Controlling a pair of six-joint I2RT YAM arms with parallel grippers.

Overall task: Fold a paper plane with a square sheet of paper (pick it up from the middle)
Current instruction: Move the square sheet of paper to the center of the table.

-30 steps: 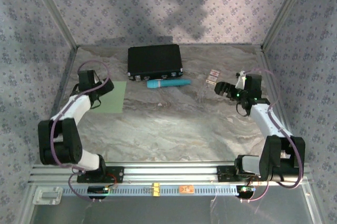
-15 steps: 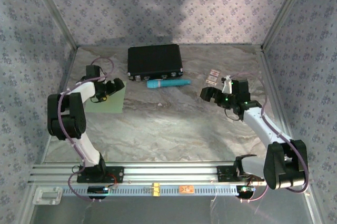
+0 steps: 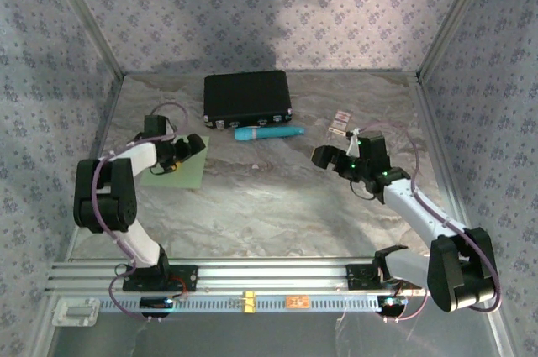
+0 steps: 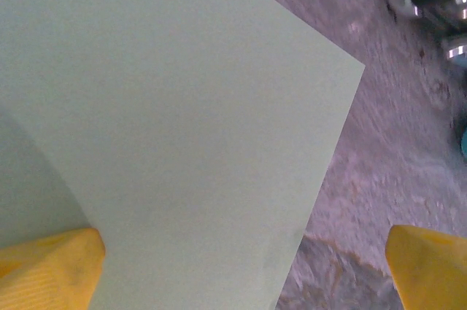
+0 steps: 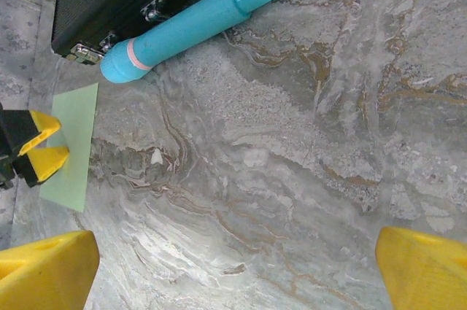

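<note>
Within the last second the left end effector (image 3: 192, 148), jaws wide apart, has swung over the square sheet of paper (image 3: 181, 176) lying flat on the table (image 3: 269, 206) directly beneath it, while the right end effector (image 3: 321, 156), equally spread, has reached inward, so a pickup seems close.

I see a grey marble-patterned table (image 3: 277, 206). The square sheet of paper (image 3: 187, 174) lies flat on it, partly beneath my left gripper (image 3: 188, 149). Beyond that gripper sits a black case (image 3: 247, 97), with a teal cylindrical tube (image 3: 269, 133) just beside it. Small cards (image 3: 340, 123) lie just beyond my right gripper (image 3: 329, 155).
</note>
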